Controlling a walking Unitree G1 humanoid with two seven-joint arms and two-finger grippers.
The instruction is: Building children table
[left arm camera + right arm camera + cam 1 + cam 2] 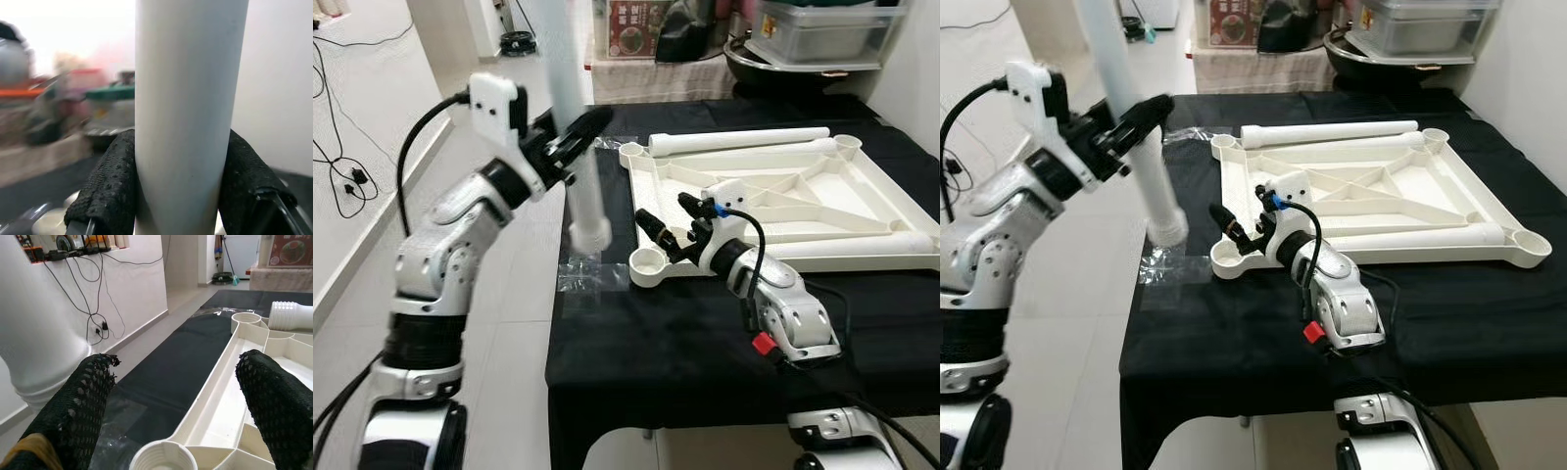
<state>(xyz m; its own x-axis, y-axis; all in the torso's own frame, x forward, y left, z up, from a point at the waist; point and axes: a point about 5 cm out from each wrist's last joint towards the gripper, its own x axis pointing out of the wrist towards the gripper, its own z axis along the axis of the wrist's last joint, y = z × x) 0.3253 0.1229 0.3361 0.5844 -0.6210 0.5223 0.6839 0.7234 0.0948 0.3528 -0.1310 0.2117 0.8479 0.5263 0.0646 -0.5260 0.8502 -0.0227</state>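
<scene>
A white children's tabletop lies upside down on the black-covered table, with a round leg socket at each corner. My left gripper is shut on a white table leg, holding it upright above the table's left edge; its pads press both sides of the leg. My right gripper is open, low over the near-left socket, with that socket between and below its fingers. A second leg lies along the tabletop's far edge, and a third leg along its near edge.
Crumpled clear plastic wrap lies at the table's left edge. A clear storage box and a dark pan stand behind the table. Cables hang down the left wall.
</scene>
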